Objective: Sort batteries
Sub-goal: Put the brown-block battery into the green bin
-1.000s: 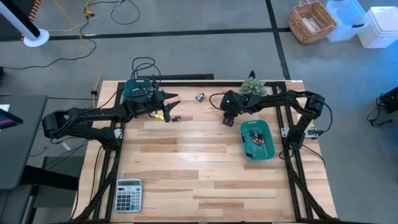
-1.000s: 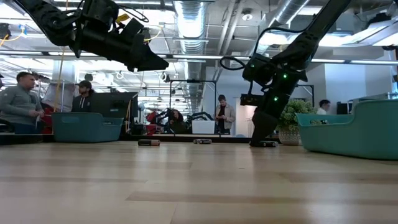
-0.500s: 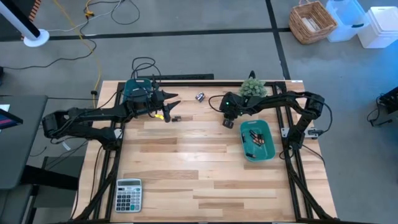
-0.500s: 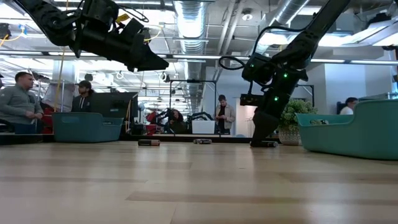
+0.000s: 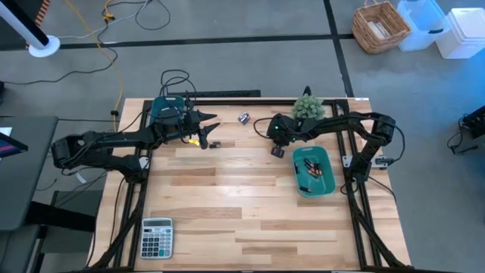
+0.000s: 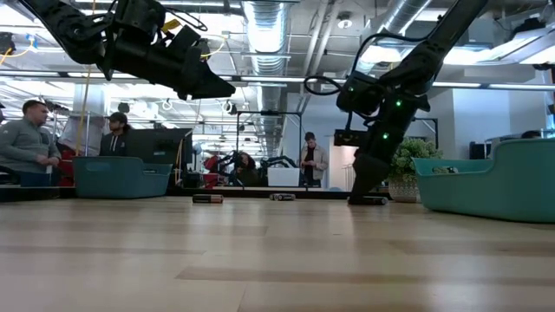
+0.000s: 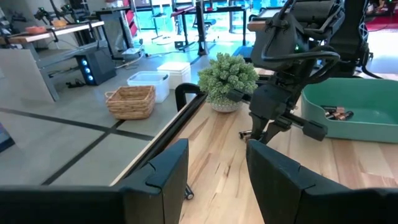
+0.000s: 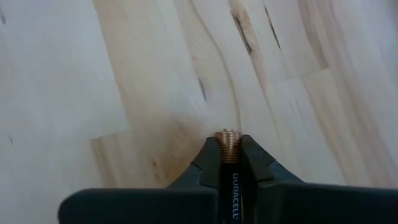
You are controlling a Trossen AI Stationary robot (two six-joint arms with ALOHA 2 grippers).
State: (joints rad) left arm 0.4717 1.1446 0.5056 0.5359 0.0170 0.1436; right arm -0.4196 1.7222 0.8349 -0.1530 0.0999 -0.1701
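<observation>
Item: battery (image 8: 231,163) (copper-topped, dark body), pinched between the right gripper (image 5: 277,150) jaws, upper centre-right of the high view, beside the teal bin (image 5: 331,186) of batteries (image 5: 312,168). Left gripper (image 5: 214,121), upper left, jaws spread, holding nothing.

— Left tool (image 5: 213,121)?
— Raised off the worktop (image 5: 227,189) at eleven o'clock, fingers parted.
— Right tool (image 5: 277,151)?
— Down at one o'clock, fingers clamped on a battery (image 8: 227,168).
</observation>
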